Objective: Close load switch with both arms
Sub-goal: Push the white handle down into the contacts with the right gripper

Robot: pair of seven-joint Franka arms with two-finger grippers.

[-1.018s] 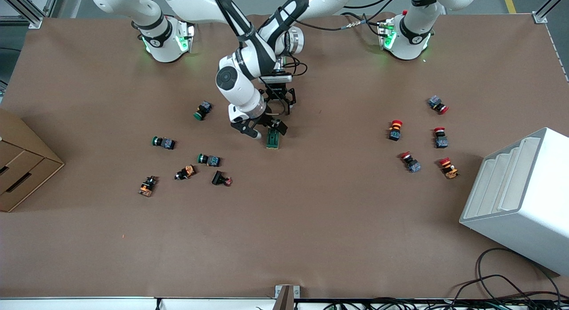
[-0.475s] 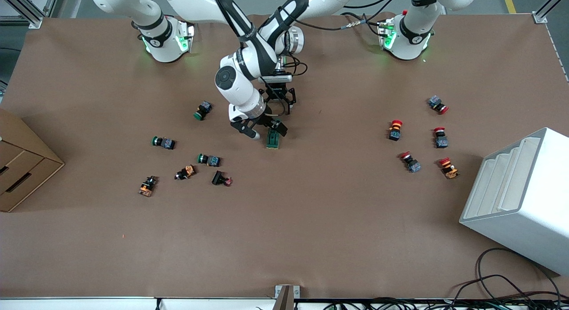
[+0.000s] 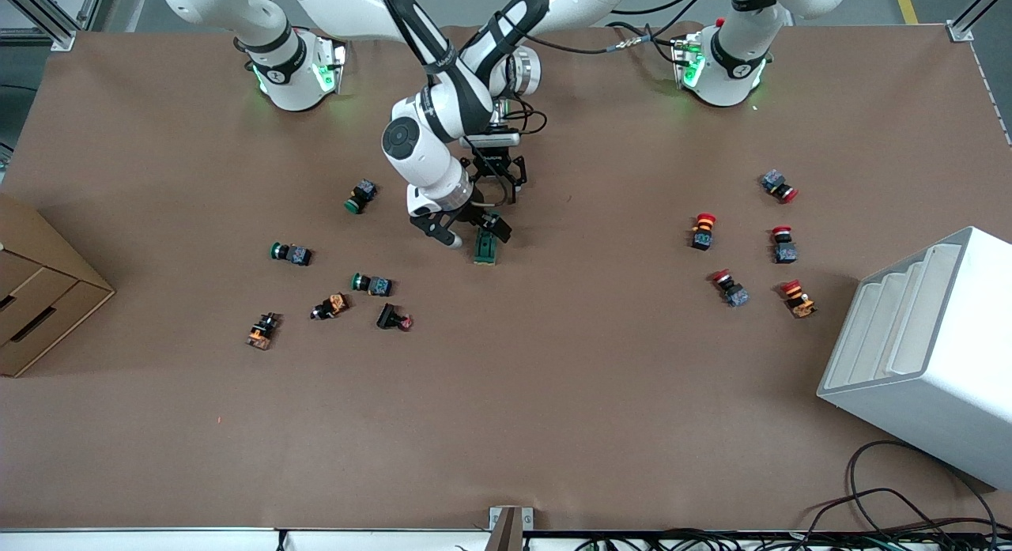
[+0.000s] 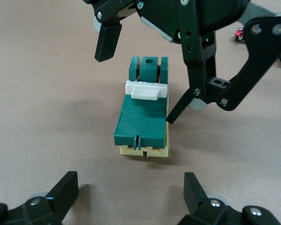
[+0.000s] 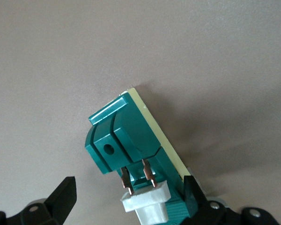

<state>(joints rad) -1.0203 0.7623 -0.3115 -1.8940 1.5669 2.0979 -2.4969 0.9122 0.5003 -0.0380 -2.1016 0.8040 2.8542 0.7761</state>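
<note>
Load switch (image 3: 485, 249): flat on table, white lever (image 4: 146, 90) on top.
Right gripper (image 3: 468, 231): spread wide around the switch (one finger touching its side).
Left gripper (image 4: 131, 194): wide, low, just beside it.

Bright even overhead light, soft shadows — wrist views slightly blurred

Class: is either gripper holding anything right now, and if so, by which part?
Nothing is held. The right gripper is open, straddling the lever end of the load switch, one finger touching its side. The left gripper hangs open just short of it.
</note>
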